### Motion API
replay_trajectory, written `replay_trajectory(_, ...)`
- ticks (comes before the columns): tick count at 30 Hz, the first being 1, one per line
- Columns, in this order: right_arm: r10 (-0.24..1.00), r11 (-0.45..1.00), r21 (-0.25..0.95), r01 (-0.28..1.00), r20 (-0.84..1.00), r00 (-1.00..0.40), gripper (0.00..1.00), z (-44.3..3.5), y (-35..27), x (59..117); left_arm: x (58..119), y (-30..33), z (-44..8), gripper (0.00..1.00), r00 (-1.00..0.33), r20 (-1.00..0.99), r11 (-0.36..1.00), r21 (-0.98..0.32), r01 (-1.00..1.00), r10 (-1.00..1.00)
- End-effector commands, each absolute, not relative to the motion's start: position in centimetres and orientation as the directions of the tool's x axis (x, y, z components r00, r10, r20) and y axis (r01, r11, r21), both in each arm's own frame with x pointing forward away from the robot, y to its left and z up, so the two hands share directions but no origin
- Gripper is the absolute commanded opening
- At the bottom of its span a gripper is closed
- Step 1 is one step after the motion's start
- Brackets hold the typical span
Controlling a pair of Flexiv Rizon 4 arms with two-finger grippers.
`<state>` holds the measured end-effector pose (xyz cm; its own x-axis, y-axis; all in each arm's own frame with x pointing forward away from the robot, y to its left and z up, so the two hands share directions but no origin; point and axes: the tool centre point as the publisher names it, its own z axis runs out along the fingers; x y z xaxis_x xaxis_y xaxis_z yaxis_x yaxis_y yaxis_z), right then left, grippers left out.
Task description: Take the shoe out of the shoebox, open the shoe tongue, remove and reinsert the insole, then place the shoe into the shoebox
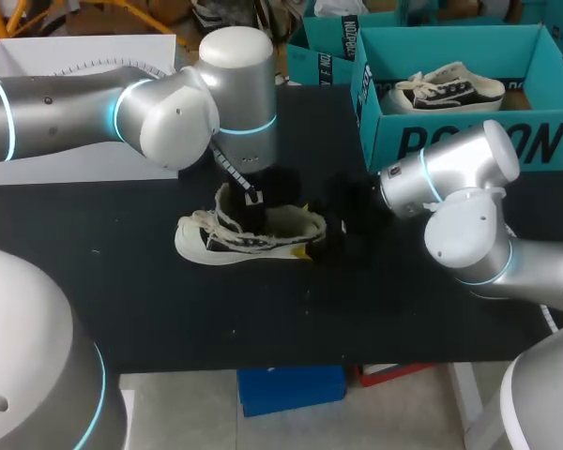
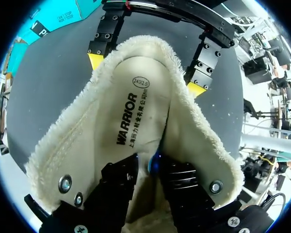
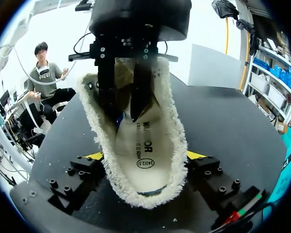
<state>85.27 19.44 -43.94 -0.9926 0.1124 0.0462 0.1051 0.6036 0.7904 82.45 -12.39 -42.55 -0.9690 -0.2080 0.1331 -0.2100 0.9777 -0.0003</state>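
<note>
A cream, fleece-lined shoe (image 1: 249, 236) stands upright on the black table, toe to the left. My left gripper (image 1: 253, 201) comes down into its mouth. In the left wrist view its black fingers (image 2: 119, 187) stand slightly apart over the printed insole (image 2: 136, 111), with nothing held between them. My right gripper (image 3: 145, 156) straddles the heel, and its yellow tips (image 3: 94, 156) press the fleece collar from both sides. From the right wrist view, the left gripper (image 3: 126, 114) stands inside the shoe (image 3: 174, 136) with a narrow gap between its fingers.
The teal shoebox (image 1: 469, 141) stands at the back right with a second shoe (image 1: 446, 89) in it. A white box (image 1: 75, 56) sits at the back left. The table's front edge (image 1: 291, 361) runs below the shoe.
</note>
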Motion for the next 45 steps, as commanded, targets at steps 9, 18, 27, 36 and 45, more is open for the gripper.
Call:
replay_trajectory(9, 0.116, 0.604, 0.790, 0.108, 0.047, -0.992, 0.00, -44.1, 19.4, 85.5, 82.4, -11.0, -49.5, 0.30, -0.971, -0.112, 0.975, 0.046, -0.218, -0.211)
replay_trajectory(18, 0.116, 0.604, 0.790, 0.108, 0.047, -0.992, 0.00, -44.1, 19.4, 85.5, 85.3, -8.7, -51.8, 0.29, -0.935, -0.251, 0.960, 0.058, -0.272, -0.250)
replay_trajectory(27, 0.116, 0.604, 0.790, 0.108, 0.047, -0.992, 0.00, -44.1, 19.4, 85.5, 87.3, -7.6, -52.5, 0.26, -0.894, -0.361, 0.954, 0.033, -0.297, -0.266)
replay_trajectory(36, 0.116, 0.604, 0.790, 0.108, 0.047, -0.992, 0.00, -44.1, 19.4, 85.5, 88.3, -7.4, -52.6, 0.25, -0.882, -0.390, 0.960, -0.017, -0.280, -0.264)
replay_trajectory(45, 0.116, 0.604, 0.790, 0.108, 0.047, -0.992, 0.00, -44.1, 19.4, 85.5, 87.5, -7.7, -51.9, 0.00, -0.937, -0.265, 0.974, -0.047, -0.221, -0.226)
